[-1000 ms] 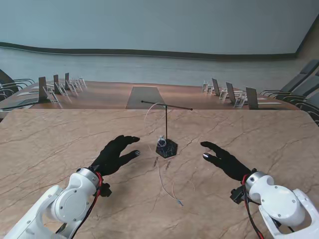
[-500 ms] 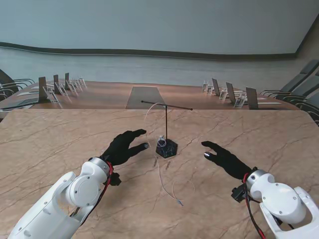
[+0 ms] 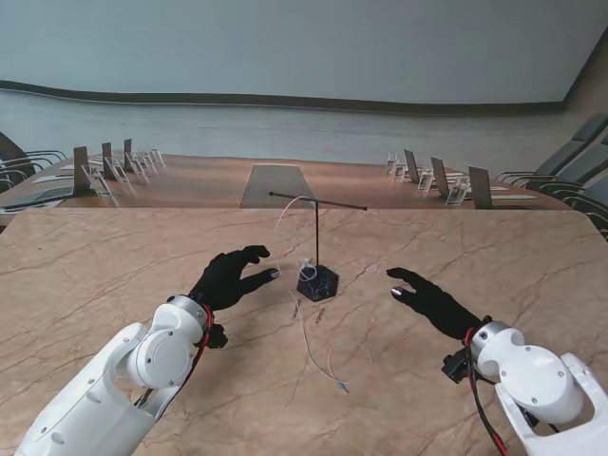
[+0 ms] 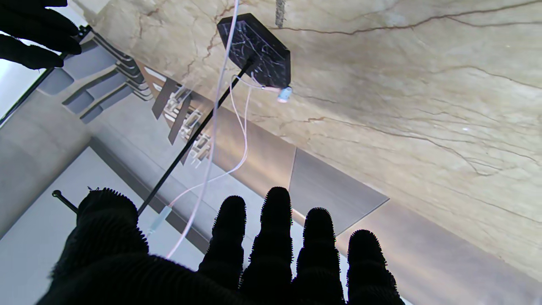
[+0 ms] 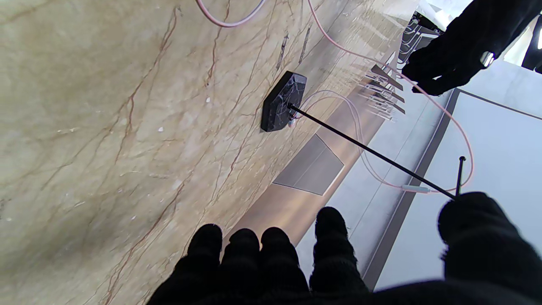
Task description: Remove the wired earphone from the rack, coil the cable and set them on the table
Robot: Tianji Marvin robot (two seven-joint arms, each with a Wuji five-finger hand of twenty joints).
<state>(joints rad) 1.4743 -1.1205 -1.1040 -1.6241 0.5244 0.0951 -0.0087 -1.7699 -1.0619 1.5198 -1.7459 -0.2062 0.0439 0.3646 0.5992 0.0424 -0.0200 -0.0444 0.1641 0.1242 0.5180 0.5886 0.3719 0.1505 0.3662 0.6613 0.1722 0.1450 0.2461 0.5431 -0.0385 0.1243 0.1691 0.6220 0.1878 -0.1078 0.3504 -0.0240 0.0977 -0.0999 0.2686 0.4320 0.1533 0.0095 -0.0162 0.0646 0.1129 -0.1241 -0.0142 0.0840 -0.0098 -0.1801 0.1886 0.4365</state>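
Left hand [image 3: 231, 276] has backed off a touch since half a second ago, fingertips sitting a bit further left of the rack [image 3: 317, 245] than they were, while the right hand [image 3: 427, 299] looks pretty much where it was. Both are empty. Left one is spread, fingers apart and pointing toward the rack, palm turned sideways over the table [image 3: 114, 266]. Right one is spread too, thumb well apart from the other fingers, which sit close together, hovering off to the right of the rack with a clear gap.

Earphone [image 3: 308, 269] is not off yet. Its cable [image 3: 285, 214] is draped over the left half of the crossbar and hangs down both sides, with an earbud dangling just beside the black base [image 3: 318, 283]. The rest of the cable trails across the table toward me and ends in a loose curl between the two arms.

Left wrist view shows the cable [image 4: 211, 140] hanging right in front of the fingers [image 4: 275, 228], not touching any. Right wrist view shows the pole [image 5: 368, 154] and looped cable [image 5: 360, 140] beyond its fingertips.
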